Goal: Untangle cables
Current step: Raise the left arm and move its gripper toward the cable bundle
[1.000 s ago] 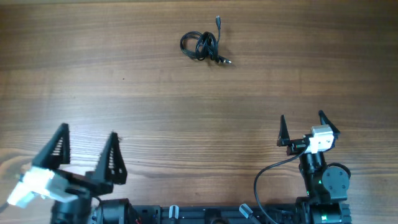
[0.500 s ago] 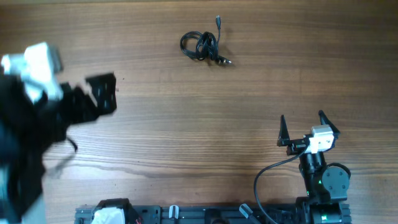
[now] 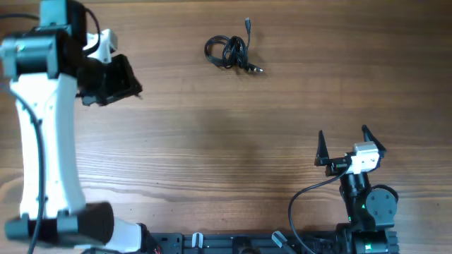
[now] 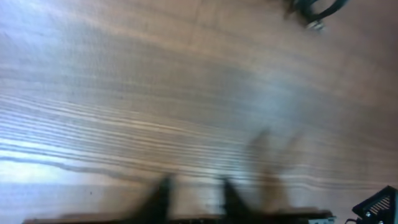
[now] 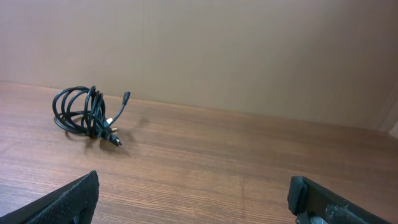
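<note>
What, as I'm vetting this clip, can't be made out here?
- Left tool: overhead, its own body hides the fingers; left wrist view is motion-blurred, so open or shut is unclear.
- Cables: overhead, too small to count cords or trace the knot; left wrist view, cut by the top edge.
- Right tool: right wrist view crops its fingers at the bottom edge.

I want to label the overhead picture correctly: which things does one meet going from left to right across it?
left arm's fingers → cables → right arm's fingers
</note>
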Robot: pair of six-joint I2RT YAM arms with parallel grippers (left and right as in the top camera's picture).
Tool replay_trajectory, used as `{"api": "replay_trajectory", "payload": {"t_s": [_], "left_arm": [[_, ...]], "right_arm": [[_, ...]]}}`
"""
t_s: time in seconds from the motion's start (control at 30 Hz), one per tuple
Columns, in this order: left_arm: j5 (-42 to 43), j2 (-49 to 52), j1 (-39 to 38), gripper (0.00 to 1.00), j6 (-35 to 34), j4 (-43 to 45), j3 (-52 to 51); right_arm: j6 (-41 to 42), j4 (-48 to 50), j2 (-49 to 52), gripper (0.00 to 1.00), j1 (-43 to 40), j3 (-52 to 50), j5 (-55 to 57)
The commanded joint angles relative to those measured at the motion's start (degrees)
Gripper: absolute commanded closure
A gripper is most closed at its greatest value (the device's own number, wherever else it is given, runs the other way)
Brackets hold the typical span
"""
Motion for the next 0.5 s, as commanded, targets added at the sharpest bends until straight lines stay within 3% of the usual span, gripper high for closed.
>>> {"api": "replay_trajectory", "payload": {"t_s": [0.0,0.33,0.47], "left_arm": [[1.22,2.95,-0.39,0.96,0.94,0.33,-1.68],[1.77,3.19,-1.64,0.96,0.74,9.75,-11.37],[3.65,3.23,-3.41,0.96,-3.02,17.55,-16.83]], "right_arm": [[-0.74,0.13,-0.46,0.00,-0.22,-0.04,-0.52],[-0.72,0.13,-0.46,0.00,-0.22,-0.04,-0.52],[-0.70,0.13,-0.46,0.00,-0.22,-0.04,-0.52]]}}
